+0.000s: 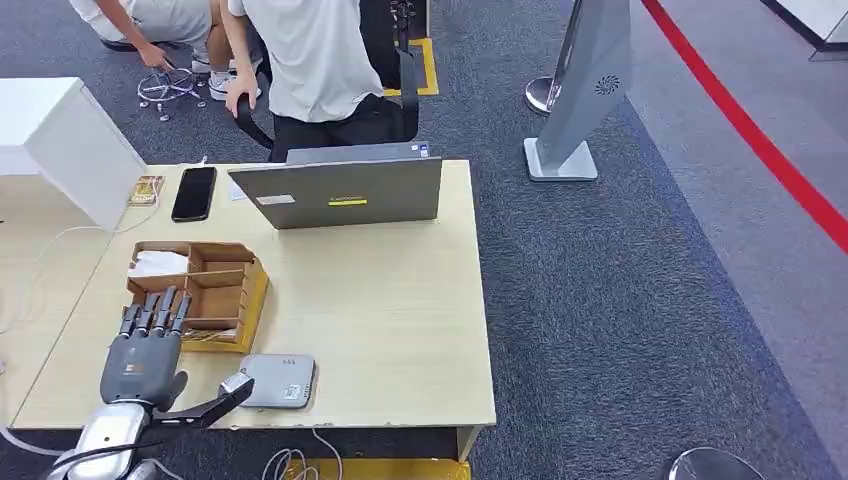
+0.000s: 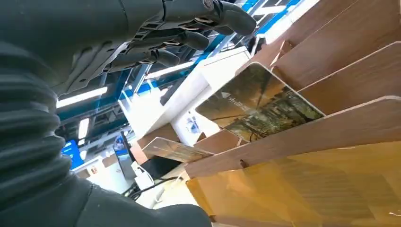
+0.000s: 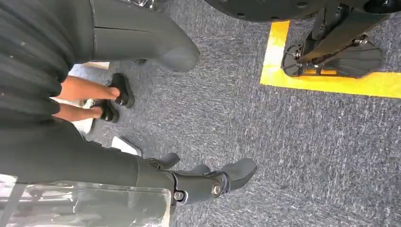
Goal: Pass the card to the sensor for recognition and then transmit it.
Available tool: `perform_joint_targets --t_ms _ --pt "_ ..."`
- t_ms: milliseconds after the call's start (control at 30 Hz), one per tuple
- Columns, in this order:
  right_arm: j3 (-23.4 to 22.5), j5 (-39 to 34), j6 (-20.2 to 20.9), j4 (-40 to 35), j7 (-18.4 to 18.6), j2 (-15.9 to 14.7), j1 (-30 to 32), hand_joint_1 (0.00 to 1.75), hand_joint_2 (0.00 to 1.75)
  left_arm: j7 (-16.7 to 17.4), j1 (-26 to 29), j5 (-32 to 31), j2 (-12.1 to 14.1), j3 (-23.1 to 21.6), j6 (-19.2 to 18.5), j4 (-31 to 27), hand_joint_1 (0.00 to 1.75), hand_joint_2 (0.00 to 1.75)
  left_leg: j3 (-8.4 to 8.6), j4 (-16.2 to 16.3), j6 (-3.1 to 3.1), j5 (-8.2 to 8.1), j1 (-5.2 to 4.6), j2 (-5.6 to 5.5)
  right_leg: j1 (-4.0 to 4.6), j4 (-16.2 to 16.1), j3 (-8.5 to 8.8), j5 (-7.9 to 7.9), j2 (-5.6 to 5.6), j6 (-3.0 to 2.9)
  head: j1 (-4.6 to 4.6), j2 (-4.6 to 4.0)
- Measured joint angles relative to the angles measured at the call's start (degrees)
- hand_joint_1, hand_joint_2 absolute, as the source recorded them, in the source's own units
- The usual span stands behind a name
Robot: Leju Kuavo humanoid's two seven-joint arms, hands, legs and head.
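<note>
So far we have nothing in our left hand [image 1: 140, 365]: fingers spread, reaching over the wooden rack [image 1: 222, 290], where the card [image 2: 260, 101] stands just ahead. The sensor [image 1: 277, 381] beside its thumb awaits; everything remains.

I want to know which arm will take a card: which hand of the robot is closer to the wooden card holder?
Left. The left hand hovers open right at the wooden card holder on the table. The right hand hangs beside the body over the carpet.
</note>
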Motion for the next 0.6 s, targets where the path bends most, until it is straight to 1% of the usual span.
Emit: perform_joint_targets --t_ms 200,600 --pt "0.55 -0.24 0.04 -0.65 0.02 0.00 0.59 0.00 1.75 0.00 -0.02 0.00 -0.39 0.00 -0.02 0.00 0.00 1.75 0.00 0.00 0.00 0.00 0.00 0.00 0.00 0.00 0.00 0.00 0.00 0.00 0.00 0.00" --pt "2.32 -1.92 -0.09 -2.84 1.42 0.00 2.20 0.00 1.75 0.04 -0.06 0.00 -0.52 0.02 -0.02 0.00 0.00 1.75 0.00 0.00 0.00 0.00 0.01 0.00 0.01 0.00 0.00 0.00 0.00 0.00 0.00 0.00"
